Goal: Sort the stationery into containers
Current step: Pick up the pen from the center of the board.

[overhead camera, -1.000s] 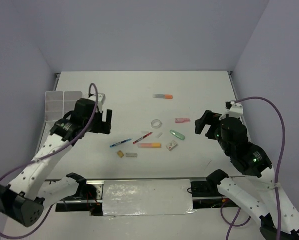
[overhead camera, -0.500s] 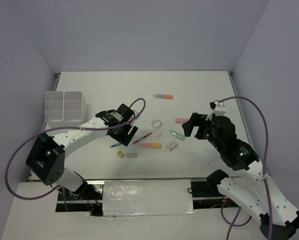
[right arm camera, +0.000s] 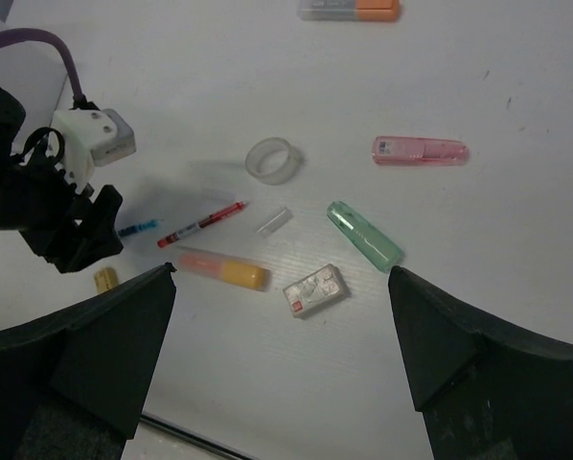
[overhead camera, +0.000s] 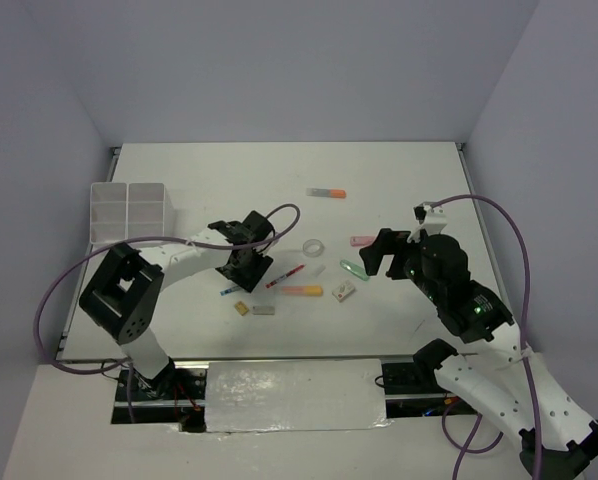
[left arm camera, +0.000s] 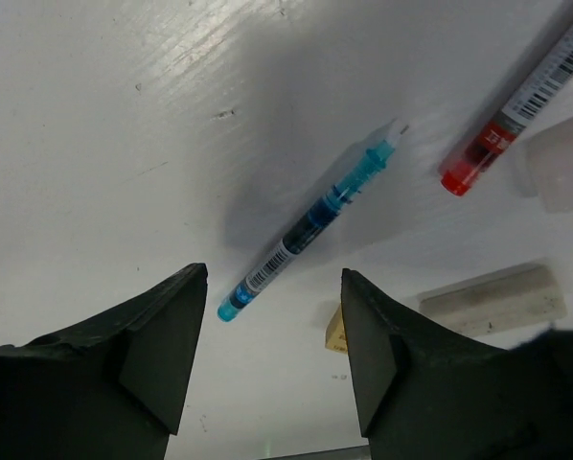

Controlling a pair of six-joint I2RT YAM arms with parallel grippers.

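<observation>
The stationery lies scattered mid-table. My left gripper (overhead camera: pixel 247 268) is open and low over the blue pen (left arm camera: pixel 310 223), whose rear end lies between the fingertips; the jaws touch nothing. A red pen (left arm camera: pixel 521 101), tan eraser (left arm camera: pixel 335 328) and grey eraser (left arm camera: pixel 492 292) lie close by. My right gripper (overhead camera: pixel 384 252) is open and empty, high above the white eraser (right arm camera: pixel 315 289), green marker (right arm camera: pixel 364 236), pink marker (right arm camera: pixel 421 150), tape ring (right arm camera: pixel 273 160) and orange-pink marker (right arm camera: pixel 222 269). The white six-compartment container (overhead camera: pixel 129 212) stands at the left.
An orange marker (overhead camera: pixel 326 192) lies alone farther back. A small clear cap (right arm camera: pixel 274 220) lies between the red pen and the green marker. The left arm's purple cable (overhead camera: pixel 279 215) loops over the table above the left gripper.
My left arm has swung from beside the container to the right and down, over the blue pen. My right gripper has moved a little left, toward the items.
</observation>
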